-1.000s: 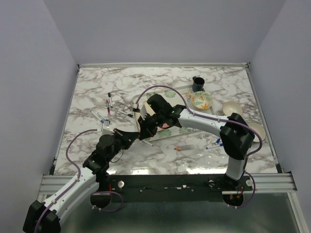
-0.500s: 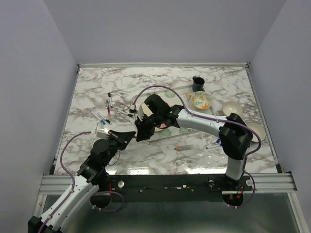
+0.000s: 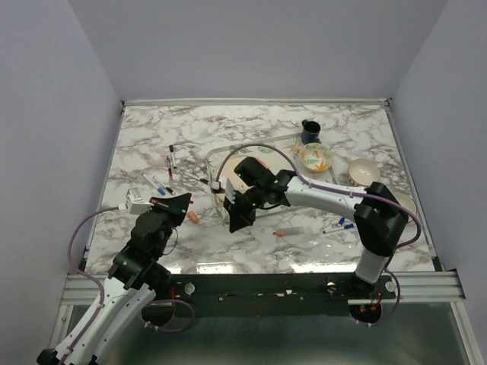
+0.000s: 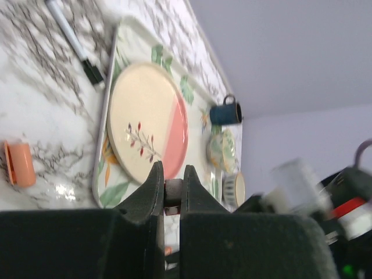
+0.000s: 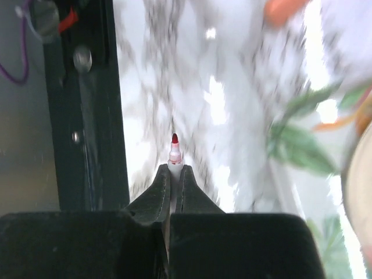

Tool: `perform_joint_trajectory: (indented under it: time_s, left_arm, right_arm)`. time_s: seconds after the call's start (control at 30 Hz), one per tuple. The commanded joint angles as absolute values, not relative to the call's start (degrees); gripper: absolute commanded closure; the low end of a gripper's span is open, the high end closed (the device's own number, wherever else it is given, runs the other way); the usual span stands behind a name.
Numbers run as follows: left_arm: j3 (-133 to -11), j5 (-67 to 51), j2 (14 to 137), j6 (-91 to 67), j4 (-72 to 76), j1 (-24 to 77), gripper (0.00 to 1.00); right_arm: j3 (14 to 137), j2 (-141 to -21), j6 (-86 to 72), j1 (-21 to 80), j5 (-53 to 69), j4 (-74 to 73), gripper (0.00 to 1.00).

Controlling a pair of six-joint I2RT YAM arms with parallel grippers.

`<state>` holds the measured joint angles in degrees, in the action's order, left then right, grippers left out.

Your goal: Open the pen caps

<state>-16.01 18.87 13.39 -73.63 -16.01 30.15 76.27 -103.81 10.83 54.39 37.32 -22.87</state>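
Observation:
My left gripper is shut on a small red pen cap, held above the marble table beside the tray. In the top view the left gripper sits left of the right gripper, with a gap between them. My right gripper is shut on a thin white pen whose bare red tip sticks out past the fingertips, toward the table's near edge. A loose orange cap lies on the table between the two grippers, the same orange cap showing in the left wrist view.
A leaf-patterned tray holds a cream and pink plate. More pens lie at the left, an orange highlighter and small pens at the right. A dark mug and bowls stand at the back right.
The two grippers, close together a second ago, have drawn apart. The left arm pulled back to the left with the cap, the right moved toward the near edge with the bare-tipped pen.

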Motion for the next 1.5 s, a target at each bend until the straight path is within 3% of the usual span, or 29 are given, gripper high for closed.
perform_joint_trajectory:
  time_s: [0.0,0.33,0.73,0.83,0.87,1.0,1.47]
  left_arm:
    - [-19.2,31.0,13.6,-70.8,-23.0,29.6,1.00]
    - [-13.1,28.6,13.6,-77.0,-32.3,29.5,1.00]
    - [-6.6,29.6,21.6,-79.6,-26.6,29.4,0.96]
    - [-6.2,30.0,23.4,-79.5,-25.3,29.2,0.86]
    - [-6.2,30.1,23.9,-79.4,-25.0,29.1,0.78]
    - [-5.5,30.5,25.3,-79.2,-23.5,28.6,0.69]
    - [-8.0,30.6,24.1,-77.8,-25.3,27.2,0.55]
  right_arm:
    - [67.6,-96.7,17.6,54.3,33.1,-31.9,0.99]
    - [63.2,-91.7,31.0,51.9,24.6,-37.4,1.00]
    - [64.3,-93.9,32.7,51.2,24.0,-39.7,0.99]
    - [64.2,-94.7,33.5,51.2,23.4,-40.5,0.99]
    - [64.1,-95.0,33.8,51.2,22.9,-40.9,0.99]
    - [63.2,-95.9,35.9,51.2,21.2,-42.1,0.99]
    - [52.7,-93.2,36.5,51.3,11.9,-39.1,0.98]
